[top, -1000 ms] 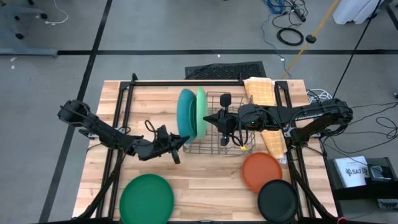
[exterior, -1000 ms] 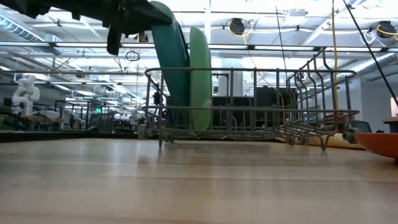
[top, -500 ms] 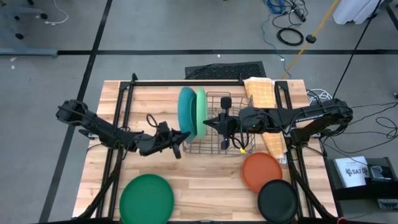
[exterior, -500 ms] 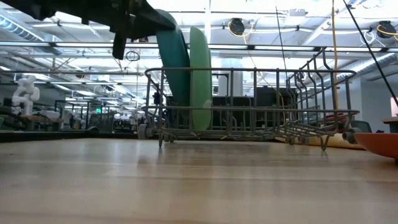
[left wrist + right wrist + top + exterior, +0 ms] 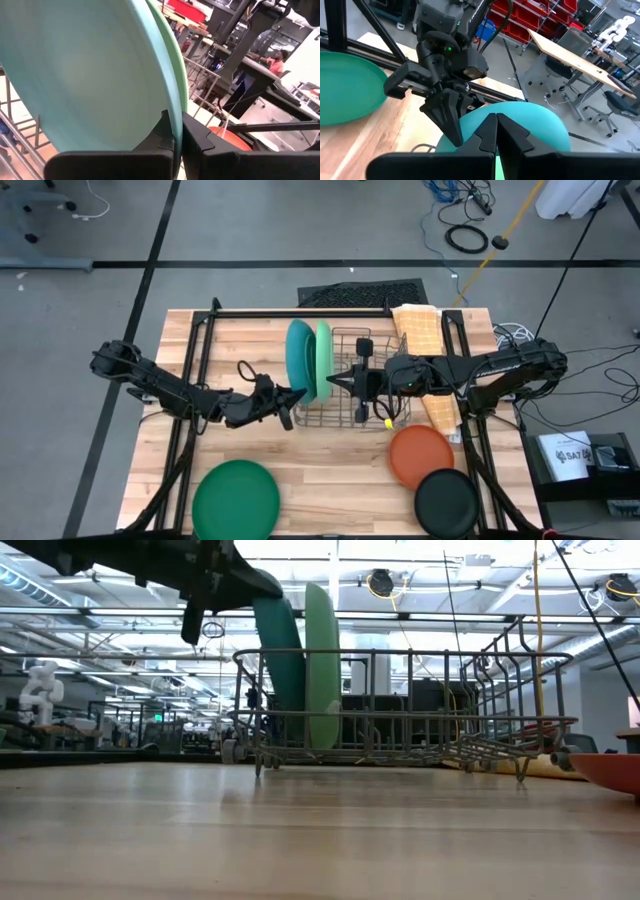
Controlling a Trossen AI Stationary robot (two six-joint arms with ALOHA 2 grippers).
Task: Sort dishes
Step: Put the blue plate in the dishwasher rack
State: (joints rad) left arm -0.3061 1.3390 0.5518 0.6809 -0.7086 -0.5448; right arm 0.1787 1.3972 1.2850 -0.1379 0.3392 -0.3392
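A teal plate (image 5: 298,360) and a light green plate (image 5: 324,358) stand on edge side by side at the left end of the grey wire rack (image 5: 346,425); their lower edges sit between its wires (image 5: 300,735). My left gripper (image 5: 291,402) is shut on the teal plate (image 5: 90,75). My right gripper (image 5: 333,380) reaches over the rack from the right, shut, its tips at the light green plate. The dark green plate (image 5: 236,499), orange plate (image 5: 421,456) and black plate (image 5: 446,503) lie flat on the table. My left gripper pinches the teal plate's rim (image 5: 172,117) between its two fingers, high on the plate's near side (image 5: 262,592). It comes about level from the table's left. The plate stands nearly upright in the rack. My right gripper (image 5: 496,120) is shut at the light green plate's right face; I cannot tell whether it touches.
A folded yellow-orange cloth (image 5: 420,328) lies behind and to the right of the rack. A black frame runs along the table's far edge and both sides. Most of the rack to the right of the plates holds nothing. Bare wood lies between the dark green and orange plates.
My left gripper has moved slightly toward the far edge. The teal plate's top has swung right. The plate leaned left before; now it is almost upright, close beside the light green plate. My right gripper has turned a little beside the light green plate.
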